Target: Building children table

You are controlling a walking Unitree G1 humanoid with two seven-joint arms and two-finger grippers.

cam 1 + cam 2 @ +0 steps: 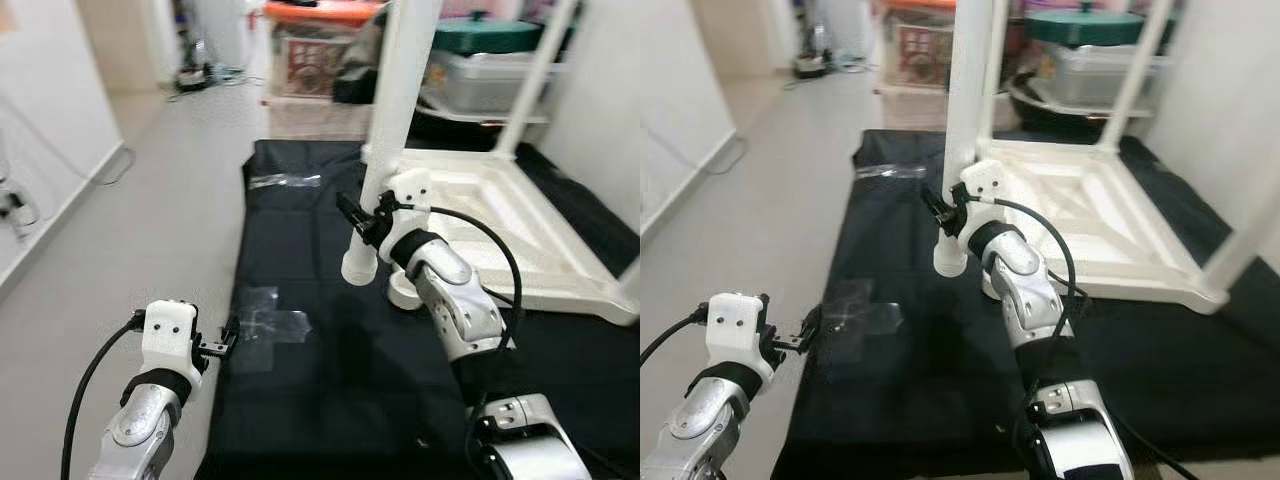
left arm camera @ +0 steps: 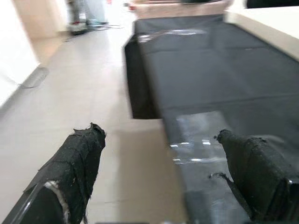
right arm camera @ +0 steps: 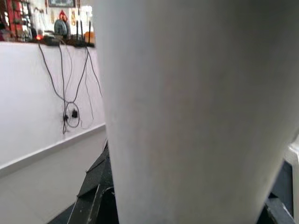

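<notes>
Your right gripper (image 1: pixel 362 222) is clamped on a loose white table leg (image 1: pixel 400 110), held upright with its lower end in the air above the black mat (image 1: pixel 330 380), just beside the upturned white tabletop (image 1: pixel 520 230) that lies on the same mat with other legs already standing in it. The risk, as a judgement: the leg is tall and gripped low, so any tilt could swing its top, or let it slip in the fingers, and it could miss its socket. Your left gripper (image 1: pixel 222 345) hangs spread and empty at the mat's left edge, over the grey floor (image 1: pixel 130 230). The left wrist view adds a clear plastic sheet (image 2: pixel 198 140) on the mat between its fingers (image 2: pixel 79 163); the right wrist view gives the leg (image 3: pixel 201 112) at close range.
</notes>
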